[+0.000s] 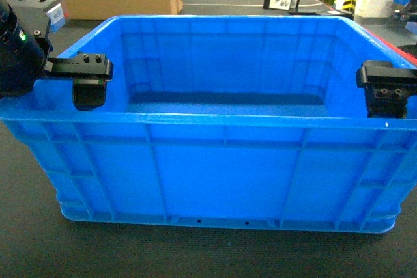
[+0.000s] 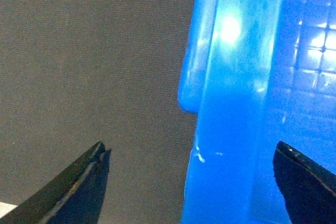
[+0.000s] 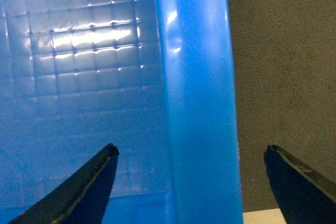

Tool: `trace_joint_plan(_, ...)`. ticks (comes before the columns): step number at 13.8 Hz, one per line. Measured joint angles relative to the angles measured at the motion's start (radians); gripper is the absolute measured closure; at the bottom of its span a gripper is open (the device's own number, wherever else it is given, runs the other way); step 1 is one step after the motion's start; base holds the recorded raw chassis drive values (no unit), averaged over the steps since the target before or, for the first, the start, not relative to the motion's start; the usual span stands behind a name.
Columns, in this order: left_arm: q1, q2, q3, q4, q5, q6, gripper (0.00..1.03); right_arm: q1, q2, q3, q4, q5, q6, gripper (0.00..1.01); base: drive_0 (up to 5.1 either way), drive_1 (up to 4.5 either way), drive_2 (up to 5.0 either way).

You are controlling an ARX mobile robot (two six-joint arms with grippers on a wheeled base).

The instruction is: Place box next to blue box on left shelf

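Straddling the side rims of the blue crate (image 1: 221, 161), I have the left gripper (image 2: 191, 182) and right gripper (image 3: 191, 182) spread wide, one finger inside each wall and one outside, so closing them should pinch both rims for a balanced two-arm lift. I see the crate resting on the dark carpet (image 1: 39, 245) directly ahead of me; neither shelf nor second blue box is in view.

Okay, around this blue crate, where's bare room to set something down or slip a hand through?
Inside the blue crate, the grid floor is bare between its four walls. Dark carpet lies free in front of the near wall. It is crowded at both side rims: the left gripper and right gripper each straddle one.
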Motion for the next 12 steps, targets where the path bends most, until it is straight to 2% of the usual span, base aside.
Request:
trace_joint_plan(1,-0.003,0.0,-0.002,-0.007,0.001,0.0,0.31,0.0,-0.006,-0.002,-0.001,0.001,0.0,0.36,0.0,0.0,0.0)
trace_joint_plan(4,0.0,0.0,-0.002,-0.003,0.014,0.0,0.71,-0.001,-0.018,-0.003,-0.001,-0.004,0.0,0.76,0.0,0.0,0.0)
trace_joint_plan(5,-0.003,0.0,-0.003,0.0,0.025,0.021,0.82,0.0,-0.023,-0.004,0.002,-0.009,-0.021,0.88,0.0,0.0,0.0)
trace_joint_plan(6,0.009,-0.005,-0.003,0.004,0.071,0.037,0.88,-0.003,-0.03,-0.013,0.018,-0.029,-0.043,0.91,0.0,0.0,0.0)
trace_joint_plan(7,0.013,-0.01,-0.006,0.005,0.096,0.051,0.92,-0.003,-0.033,-0.022,0.025,-0.029,-0.053,0.91,0.0,0.0,0.0)
trace_joint_plan(10,0.008,-0.047,-0.057,0.034,0.101,0.048,0.94,0.006,-0.06,-0.051,0.043,-0.021,-0.067,0.91,0.0,0.0,0.0)
trace_joint_plan(12,-0.01,-0.15,-0.158,0.048,0.073,0.038,0.94,0.039,-0.131,-0.105,0.046,-0.011,-0.083,0.91,0.0,0.0,0.0)
